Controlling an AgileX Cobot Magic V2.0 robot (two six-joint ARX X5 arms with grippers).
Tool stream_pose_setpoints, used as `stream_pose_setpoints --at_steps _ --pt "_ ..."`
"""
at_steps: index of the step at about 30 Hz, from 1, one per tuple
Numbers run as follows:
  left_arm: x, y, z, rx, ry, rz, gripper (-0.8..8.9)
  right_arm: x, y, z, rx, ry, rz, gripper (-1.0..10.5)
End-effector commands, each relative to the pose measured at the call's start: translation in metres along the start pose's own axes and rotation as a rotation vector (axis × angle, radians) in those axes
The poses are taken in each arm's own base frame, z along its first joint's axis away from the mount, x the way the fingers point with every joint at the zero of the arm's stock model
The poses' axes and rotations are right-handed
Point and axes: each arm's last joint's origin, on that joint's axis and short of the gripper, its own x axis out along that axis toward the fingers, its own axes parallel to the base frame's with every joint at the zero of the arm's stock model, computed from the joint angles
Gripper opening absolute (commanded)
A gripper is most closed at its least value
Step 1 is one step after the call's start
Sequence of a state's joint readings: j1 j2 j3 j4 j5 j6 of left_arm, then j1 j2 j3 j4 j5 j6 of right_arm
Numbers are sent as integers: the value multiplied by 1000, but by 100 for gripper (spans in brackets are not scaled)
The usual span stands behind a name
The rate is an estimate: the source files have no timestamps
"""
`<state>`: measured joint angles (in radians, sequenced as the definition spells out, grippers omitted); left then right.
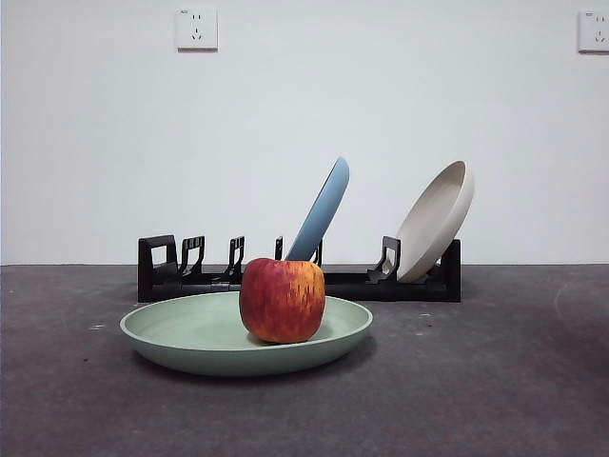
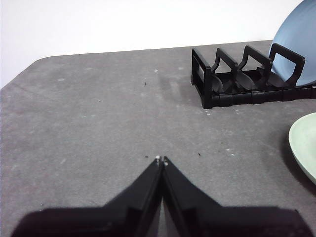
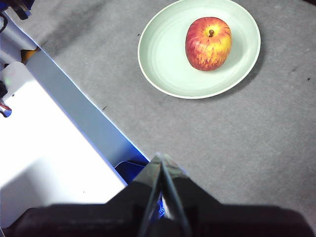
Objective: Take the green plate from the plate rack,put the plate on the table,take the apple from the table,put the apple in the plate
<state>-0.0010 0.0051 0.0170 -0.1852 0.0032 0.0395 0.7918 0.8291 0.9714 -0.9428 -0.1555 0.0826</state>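
Observation:
The green plate lies flat on the table in front of the plate rack. On it stands the red apple, upright with its stem up, a little right of the plate's middle; the right wrist view shows both the apple and the plate from above. My left gripper is shut and empty, low over bare table, with the rack's end and the plate's rim off to one side. My right gripper is shut and empty, high above the table, well apart from the plate.
A light blue plate and a cream-white plate lean in the rack's slots. The rack's left slots are unoccupied. A white and blue edge beside the table shows in the right wrist view. Wall sockets sit high behind.

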Motion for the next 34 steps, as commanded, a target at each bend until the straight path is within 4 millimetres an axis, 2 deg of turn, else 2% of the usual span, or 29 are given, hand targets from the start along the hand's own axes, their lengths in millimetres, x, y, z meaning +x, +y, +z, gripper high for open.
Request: stream_pose_setpoints --at_steps 1,6,10,14,18,26,29,34 --pt "1 0 -4 -12 9 3 -3 0 0 0 4 -3 1 1" --pt "1 0 -4 -12 8 3 -3 -14 -10 -2 -30 -83 -88 1" --pt "1 0 -4 -12 8 3 -3 -29 -28 0 35 -325 -184 1" --pt "1 0 -4 -12 8 3 -3 -34 -47 -17 79 -509 -284 1" --pt "1 0 -4 -12 8 3 -4 -22 -64 -48 111 -624 -427 1" --pt "1 0 -4 -12 8 3 -4 20 -84 -117 142 -741 -601 1" --pt "1 0 -4 -12 7 3 -3 35 -89 -135 165 -749 -624 1" --pt "1 0 -4 -12 8 3 -4 54 -94 -155 225 -726 -621 1"
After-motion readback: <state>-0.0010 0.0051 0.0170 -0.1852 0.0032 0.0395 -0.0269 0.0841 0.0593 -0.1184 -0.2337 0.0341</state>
